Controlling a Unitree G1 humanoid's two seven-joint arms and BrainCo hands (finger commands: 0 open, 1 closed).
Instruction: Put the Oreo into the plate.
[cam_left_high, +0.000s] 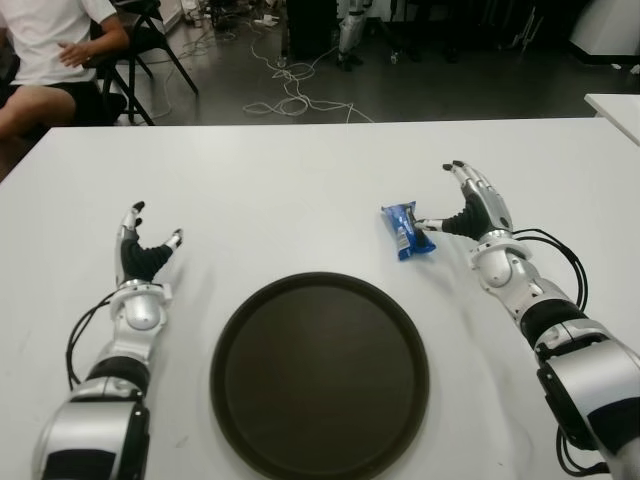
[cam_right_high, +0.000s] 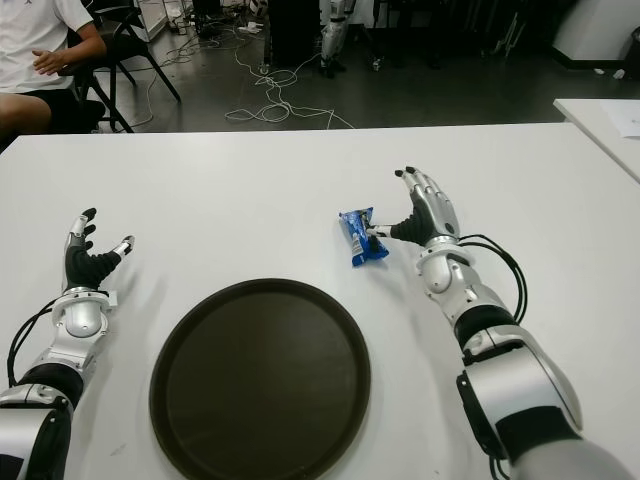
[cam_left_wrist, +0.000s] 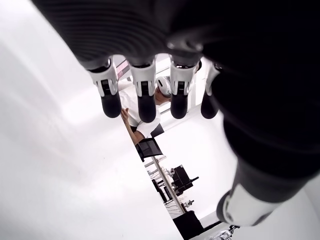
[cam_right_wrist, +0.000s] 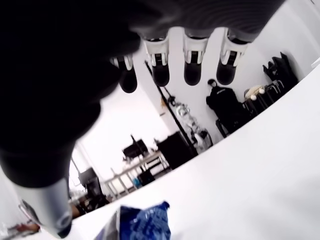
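Right hand (cam_left_high: 470, 205) sits at about two o'clock from the plate (cam_left_high: 320, 375), on the white table (cam_left_high: 290, 190), with its four fingers stretched forward and apart and its thumb reaching sideways toward the Oreo (cam_left_high: 407, 230). From the eye views the thumb tip shows at the packet's right edge, touching it or very nearly so; the fingers are not wrapped around it. In the right wrist view the fingertips (cam_right_wrist: 192, 72) point straight out, uncurled, and the blue wrapper (cam_right_wrist: 142, 225) lies on the table next to the thumb, not clasped.

The Oreo is a small blue packet lying flat on the table at about one o'clock from the plate, just beyond its rim and not on it. The plate is a dark round tray with a raised edge, near the table's front, between the two arms, and nothing lies in it.

Left hand (cam_left_high: 145, 250) shows at about ten o'clock from the plate, apart from its rim, fingers raised and spread, holding nothing; the left wrist view shows its fingers (cam_left_wrist: 145, 92) extended side by side over bare table.

At eleven o'clock, beyond the table's far corner, a person (cam_left_high: 50, 50) in a white shirt sits on a black chair (cam_left_high: 150, 40), and cables (cam_left_high: 290, 95) lie on the dark floor at twelve o'clock.
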